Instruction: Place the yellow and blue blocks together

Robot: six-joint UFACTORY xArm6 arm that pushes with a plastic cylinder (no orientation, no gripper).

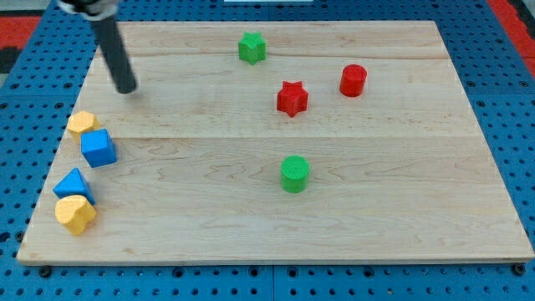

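Note:
A yellow hexagon block [82,124] sits at the view's left edge of the board, touching a blue cube [99,148] just below it. Lower down, a blue triangular block [73,185] touches a yellow heart-shaped block [75,214] beneath it. A small gap separates the two pairs. My tip [126,89] rests on the board above and to the right of the yellow hexagon, apart from all blocks.
A green star [252,48] lies near the view's top middle. A red star [292,99] and a red cylinder [353,80] sit right of centre. A green cylinder [294,174] stands lower in the middle. The wooden board [401,209] lies on blue pegboard.

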